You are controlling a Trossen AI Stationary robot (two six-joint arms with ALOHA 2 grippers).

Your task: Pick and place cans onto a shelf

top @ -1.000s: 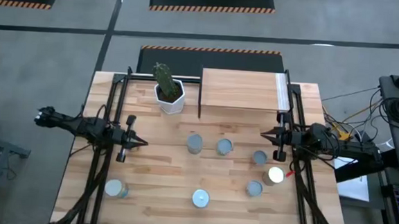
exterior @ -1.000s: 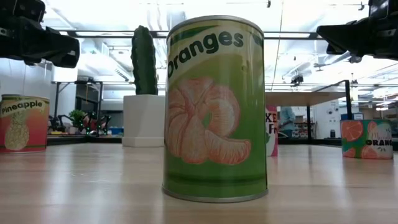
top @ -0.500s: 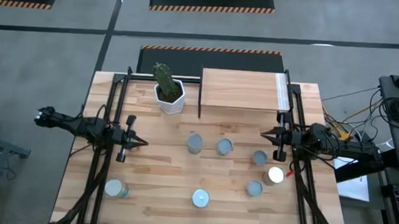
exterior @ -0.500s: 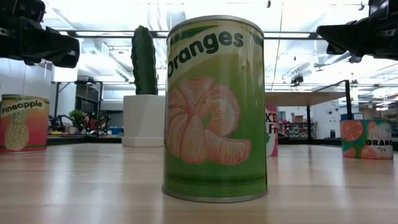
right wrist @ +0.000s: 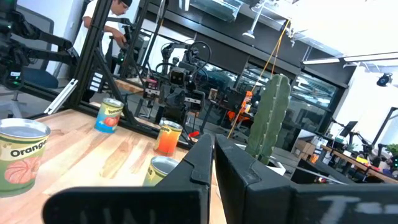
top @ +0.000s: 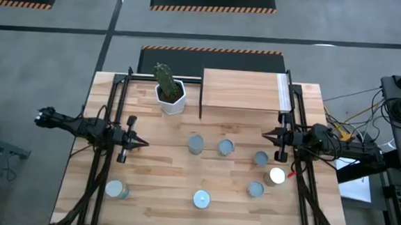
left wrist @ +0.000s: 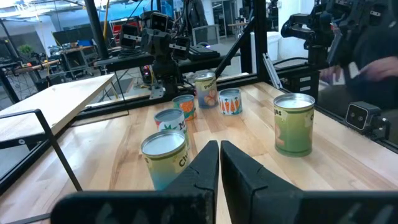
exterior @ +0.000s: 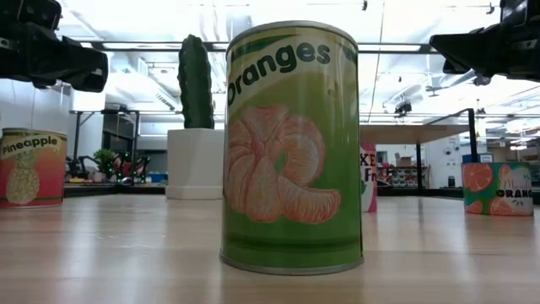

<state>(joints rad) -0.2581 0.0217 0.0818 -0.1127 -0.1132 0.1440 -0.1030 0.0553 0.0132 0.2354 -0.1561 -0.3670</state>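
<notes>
Several cans stand upright on their bases on the slatted table: one at the middle (top: pixel 196 143), one beside it (top: pixel 225 148), one near the right arm (top: pixel 260 158), a bright-topped one (top: pixel 277 176), one next to it (top: pixel 254 190), one near the front edge (top: pixel 201 198) and one at the front left (top: pixel 115 189). The front can fills the low view (exterior: pixel 291 148). The shelf (top: pixel 244 91) stands at the far right. My left gripper (top: pixel 145 143) is shut and empty above the table's left side. My right gripper (top: pixel 264 136) is shut and empty at the right side.
A white hexagonal pot with a cactus (top: pixel 169 93) stands at the far edge, left of the shelf. Black frame rails (top: pixel 107 156) run along both sides of the table. A person (right wrist: pixel 106 25) stands in the room beyond the table.
</notes>
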